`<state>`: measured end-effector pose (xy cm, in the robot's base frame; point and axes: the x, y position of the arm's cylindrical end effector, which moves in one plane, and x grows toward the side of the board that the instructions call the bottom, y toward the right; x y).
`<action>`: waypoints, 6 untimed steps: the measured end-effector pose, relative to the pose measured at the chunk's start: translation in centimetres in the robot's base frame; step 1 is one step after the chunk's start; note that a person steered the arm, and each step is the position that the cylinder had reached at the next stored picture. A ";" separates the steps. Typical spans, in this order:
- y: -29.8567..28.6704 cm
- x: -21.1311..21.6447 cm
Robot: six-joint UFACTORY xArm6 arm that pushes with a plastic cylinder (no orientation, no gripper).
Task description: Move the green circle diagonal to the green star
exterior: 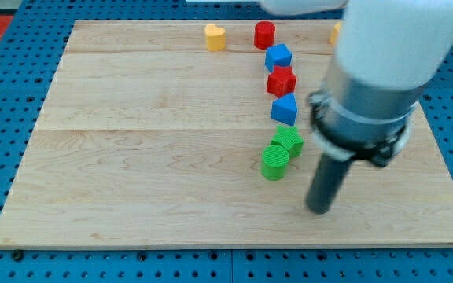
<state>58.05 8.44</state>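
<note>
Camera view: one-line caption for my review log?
My tip rests right of the touching green circle and green star.

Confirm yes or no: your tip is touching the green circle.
No. My tip stands apart from the green circle, to the view's right and slightly lower.
</note>
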 end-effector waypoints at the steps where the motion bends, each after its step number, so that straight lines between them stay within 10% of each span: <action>1: -9.7 -1.3; 3: -6.4 -9.0; 6: -0.9 -6.5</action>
